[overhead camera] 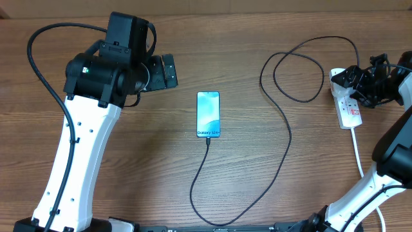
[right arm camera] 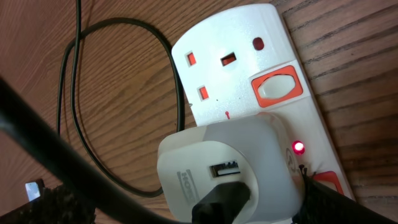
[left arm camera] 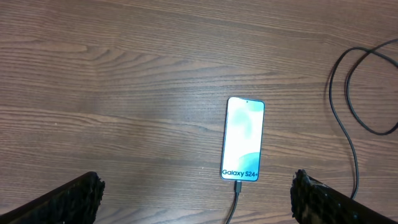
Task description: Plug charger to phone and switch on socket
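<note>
1. The phone lies flat, screen up and lit, in the middle of the bench.
2. The charger cable has its small end plugged into the phone's near edge. From there it runs toward the bench's front edge, curves back up and loops near the power strip.
3. The power strip lies at the right side of the bench, well apart from the phone.
4. A white adapter sits in the strip, with the cable's black plug in it. A red light glows just beside it.
5. The left gripper is spread wide and holds nothing. It hangs above the bench to the left of the phone.
6. The right gripper is also spread wide and holds nothing. Its fingers stand on either side of the adapter. I cannot tell whether they touch it.
</note>
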